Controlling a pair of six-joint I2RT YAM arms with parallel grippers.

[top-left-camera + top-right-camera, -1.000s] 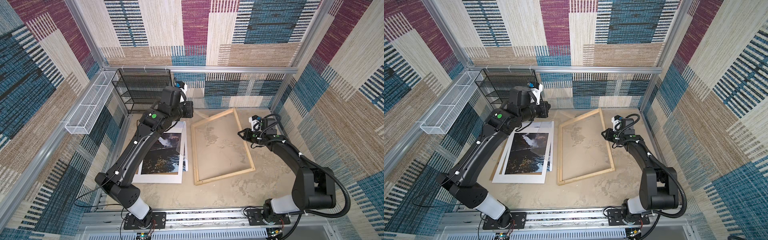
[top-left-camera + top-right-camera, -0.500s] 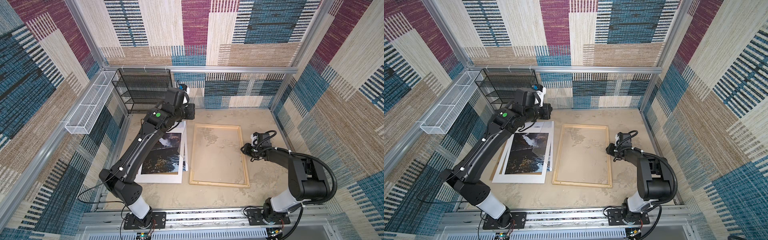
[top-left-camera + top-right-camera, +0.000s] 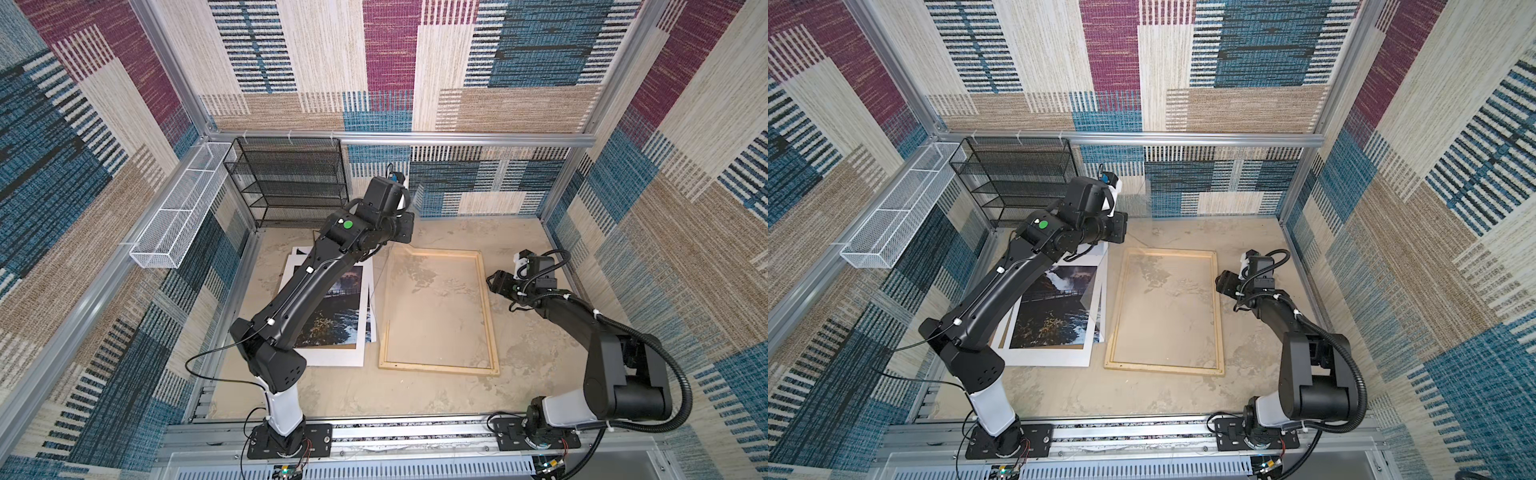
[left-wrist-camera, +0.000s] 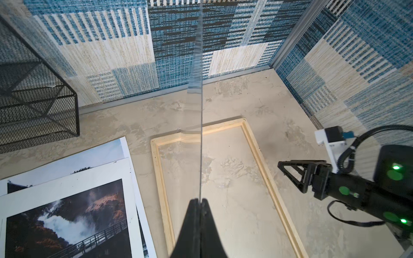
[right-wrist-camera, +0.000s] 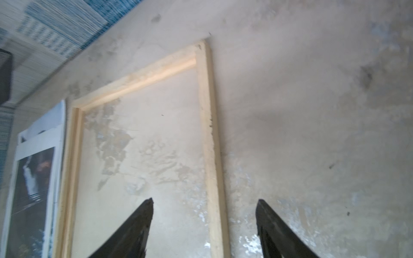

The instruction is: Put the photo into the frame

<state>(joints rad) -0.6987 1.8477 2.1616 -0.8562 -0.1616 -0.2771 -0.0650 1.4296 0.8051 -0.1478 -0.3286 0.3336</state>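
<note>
The pale wood frame (image 3: 490, 316) (image 3: 1217, 316) lies flat on the table, empty inside. Left of it lies the waterfall photo (image 3: 332, 316) (image 3: 1059, 307) (image 4: 67, 219), showing through a white mat's opening and partly hidden by my left arm. My left gripper (image 4: 199, 201) is shut on a clear pane (image 4: 196, 67), seen edge-on and raised over the frame's far left corner (image 4: 156, 143). My right gripper (image 3: 492, 282) (image 5: 204, 201) stands open by the frame's right rail (image 5: 210, 156); the rail shows between the spread fingers, untouched.
The white mat (image 3: 332, 357) tops the stack left of the frame, with a brown board edge (image 3: 1004, 337) under it. A black mesh shelf (image 3: 291, 183) stands at the back left and a white wire basket (image 3: 178, 208) hangs on the left wall. Patterned walls enclose the table.
The frame, held tilted and skewed by my right gripper a second ago, now lies flat and square. The right gripper has opened and let it go. My left arm shifted slightly right with the pane.
</note>
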